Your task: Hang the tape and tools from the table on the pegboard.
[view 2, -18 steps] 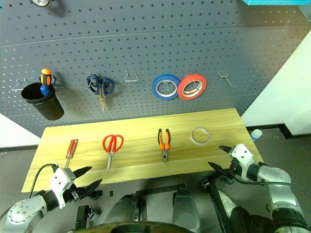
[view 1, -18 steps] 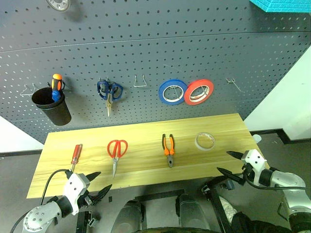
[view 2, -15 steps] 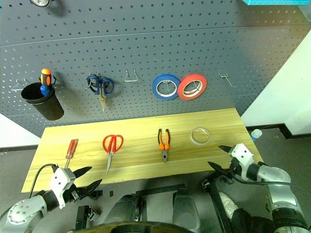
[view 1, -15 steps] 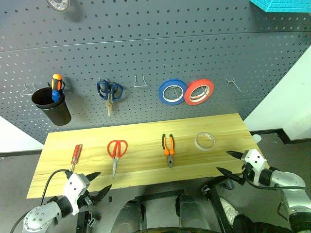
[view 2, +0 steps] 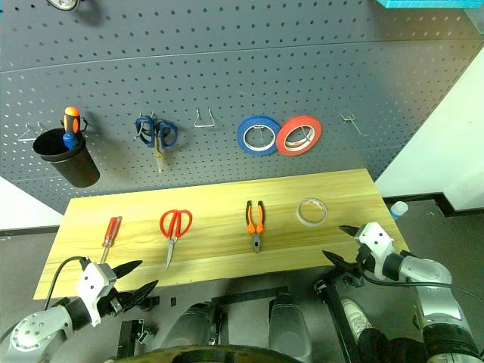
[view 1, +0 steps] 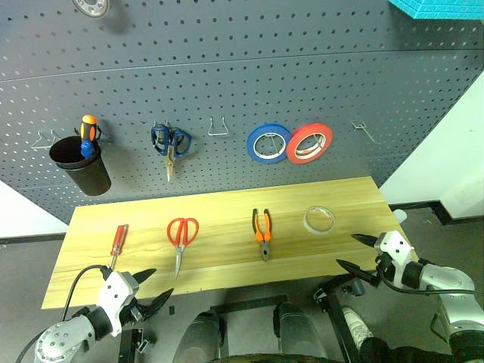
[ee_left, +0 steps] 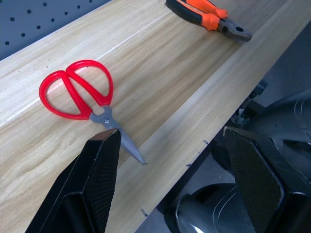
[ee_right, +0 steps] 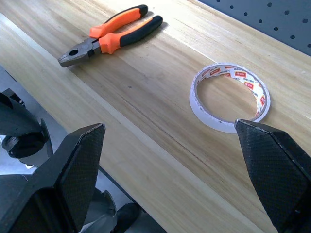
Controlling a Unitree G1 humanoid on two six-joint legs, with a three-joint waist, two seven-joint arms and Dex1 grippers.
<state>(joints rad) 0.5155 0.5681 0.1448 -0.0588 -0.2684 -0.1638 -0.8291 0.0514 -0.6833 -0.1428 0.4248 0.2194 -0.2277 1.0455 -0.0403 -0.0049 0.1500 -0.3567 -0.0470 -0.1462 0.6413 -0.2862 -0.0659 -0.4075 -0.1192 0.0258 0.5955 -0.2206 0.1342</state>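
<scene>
On the light wood table (view 1: 219, 208) lie, from left to right, a red-handled screwdriver (view 1: 118, 240), red-handled scissors (view 1: 181, 234), orange-and-black pliers (view 1: 262, 230) and a whitish tape roll (view 1: 319, 220). The dark grey pegboard (view 1: 227, 68) rises behind them. My left gripper (view 1: 150, 288) hangs part open above the table's front edge, left of the scissors (ee_left: 82, 94). Off the table's front right corner my right gripper (view 1: 357, 253) stands open, near the tape (ee_right: 229, 103) and pliers (ee_right: 109, 36). Both hold nothing.
On the pegboard hang a black cup (view 1: 79, 165) with an orange-and-blue screwdriver, blue-handled scissors (view 1: 171, 144), a blue tape roll (view 1: 268, 144) and a red tape roll (view 1: 309, 143). Bare wire hooks (view 1: 218, 125) sit between and at the far right (view 1: 365, 131).
</scene>
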